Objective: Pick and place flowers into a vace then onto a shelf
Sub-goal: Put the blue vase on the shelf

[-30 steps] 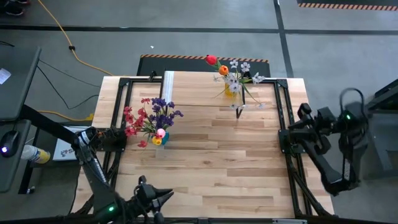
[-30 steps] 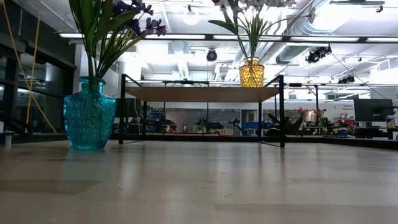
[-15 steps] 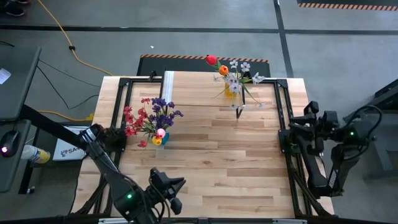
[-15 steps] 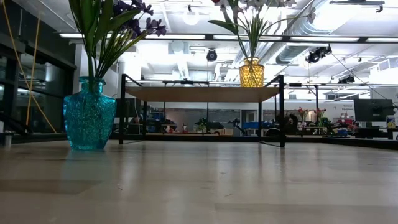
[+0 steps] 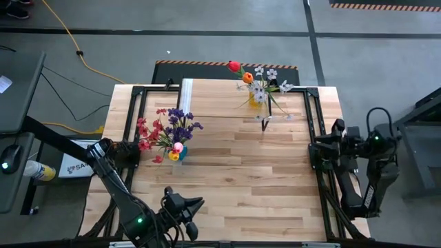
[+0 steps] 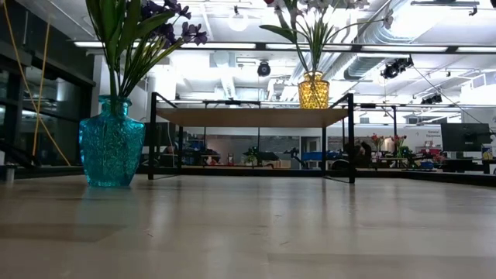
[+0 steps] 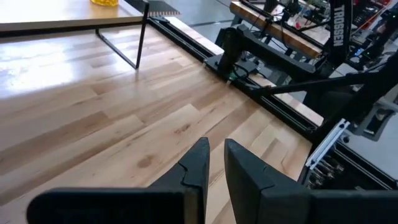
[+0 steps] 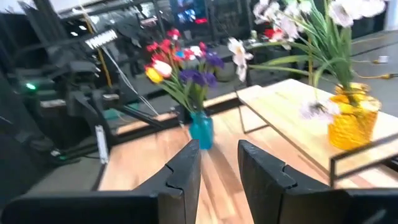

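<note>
A: What sits lowest in the top-down frame?
B: The left arm (image 5: 140,220), bottom left over the tabletop (image 5: 241,180), jaws slightly parted, holding nothing

A: And the other one?
B: The right arm (image 5: 358,148) at the right edge, jaws released and empty

A: The flowers?
B: One bunch (image 5: 169,128) stands in a blue vase (image 5: 176,156) left of centre; another bunch (image 5: 259,81) in a yellow vase (image 5: 256,100) stands on the shelf (image 5: 220,98), upper middle
</note>
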You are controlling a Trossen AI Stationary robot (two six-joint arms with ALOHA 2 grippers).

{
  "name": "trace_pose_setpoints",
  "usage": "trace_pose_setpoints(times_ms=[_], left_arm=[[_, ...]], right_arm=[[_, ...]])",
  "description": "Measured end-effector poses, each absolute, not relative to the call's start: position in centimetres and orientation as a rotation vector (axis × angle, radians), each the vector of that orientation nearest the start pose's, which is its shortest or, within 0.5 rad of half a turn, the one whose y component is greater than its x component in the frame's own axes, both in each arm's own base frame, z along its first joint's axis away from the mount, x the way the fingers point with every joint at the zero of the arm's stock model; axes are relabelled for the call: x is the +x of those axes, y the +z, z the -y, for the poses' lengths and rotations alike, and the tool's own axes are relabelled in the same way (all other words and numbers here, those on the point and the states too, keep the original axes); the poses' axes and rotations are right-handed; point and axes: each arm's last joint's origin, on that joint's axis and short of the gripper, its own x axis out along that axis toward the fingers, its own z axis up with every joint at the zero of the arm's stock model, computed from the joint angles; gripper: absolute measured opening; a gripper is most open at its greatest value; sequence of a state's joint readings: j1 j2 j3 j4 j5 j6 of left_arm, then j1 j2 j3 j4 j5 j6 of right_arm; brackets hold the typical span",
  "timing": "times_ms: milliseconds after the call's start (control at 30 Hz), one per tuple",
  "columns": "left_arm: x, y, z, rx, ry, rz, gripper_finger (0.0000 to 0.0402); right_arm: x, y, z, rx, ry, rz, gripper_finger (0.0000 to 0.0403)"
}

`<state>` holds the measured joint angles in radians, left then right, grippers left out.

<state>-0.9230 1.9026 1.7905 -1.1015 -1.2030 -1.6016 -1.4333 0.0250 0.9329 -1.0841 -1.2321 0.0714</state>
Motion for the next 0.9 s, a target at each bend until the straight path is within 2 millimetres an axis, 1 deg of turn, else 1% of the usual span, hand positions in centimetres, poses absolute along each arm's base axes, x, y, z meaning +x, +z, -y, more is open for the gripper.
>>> trace_pose_setpoints(times_ms=[167,267,367,600,900], left_arm=[[25.3,31.3,28.9,-0.482,0.575,-0.211,0.0085],[25.3,31.3,28.9,-0.475,0.58,-0.189,0.0085],[25.3,31.3,28.9,-0.473,0.581,-0.184,0.0085],[25.3,31.5,28.8,-0.456,0.591,-0.137,0.0085],[25.3,31.5,28.8,-0.433,0.589,-0.14,0.0085]], right_arm=[[1.7,32.0,-6.6,0.221,-0.301,-0.079,0.0099],[1.7,31.2,-6.6,0.233,-0.393,-0.131,0.0099],[1.6,30.4,-6.7,0.238,-0.448,-0.195,0.0099],[1.6,30.2,-6.8,0.235,-0.444,-0.211,0.0099],[1.4,30.1,-6.6,0.407,-0.568,-0.195,0.0099]])
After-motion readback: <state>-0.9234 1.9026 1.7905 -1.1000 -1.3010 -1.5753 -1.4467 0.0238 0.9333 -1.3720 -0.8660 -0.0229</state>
